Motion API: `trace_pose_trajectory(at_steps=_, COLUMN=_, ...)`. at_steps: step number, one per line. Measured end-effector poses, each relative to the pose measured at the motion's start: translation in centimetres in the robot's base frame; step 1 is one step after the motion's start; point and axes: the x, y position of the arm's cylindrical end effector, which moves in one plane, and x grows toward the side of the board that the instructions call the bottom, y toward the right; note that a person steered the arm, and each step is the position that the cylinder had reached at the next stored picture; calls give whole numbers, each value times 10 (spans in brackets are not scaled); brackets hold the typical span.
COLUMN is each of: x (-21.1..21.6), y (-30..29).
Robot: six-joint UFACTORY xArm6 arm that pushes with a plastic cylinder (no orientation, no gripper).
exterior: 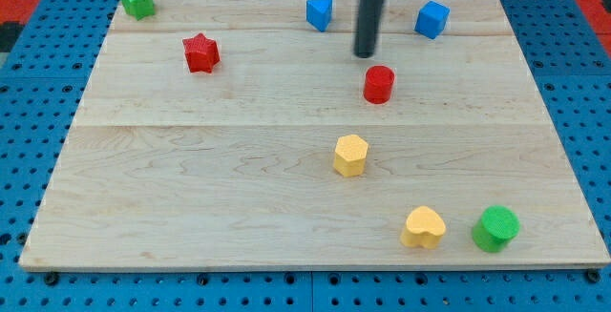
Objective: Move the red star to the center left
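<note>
red star (pixel 201 52): upper-left of table (pixel 191 197), apart from edges; bare wood below & to its left.
my tip (pixel 366 54): well right of star, just above red cylinder (pixel 379 84).
grasp: none, plain rod, holds nothing.

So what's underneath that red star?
Only the bare wooden board; the red star rests flat on it, nothing stacked above. The patch directly beneath it is covered, so unseen.

The small red star-shaped block (pixel 201 52) is lying flat on the pale wooden board, its points spreading outward. It is sitting in the board's upper left area, at about 10 o'clock from the board's centre, touching nothing.
</note>
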Motion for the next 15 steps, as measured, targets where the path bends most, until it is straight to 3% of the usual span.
trace_pose_trajectory(at_steps=1, x=-9, y=-67)
trace_pose_trajectory(at_steps=4, x=-27, y=-107)
trace_pose_trajectory(at_steps=5, x=-13, y=-121)
trace_pose_trajectory(at_steps=6, x=6, y=-176)
trace_pose_trajectory(at_steps=8, x=-28, y=-205)
trace_pose_trajectory(at_steps=10, x=-2, y=-209)
trace_pose_trajectory(at_steps=15, x=-3, y=-219)
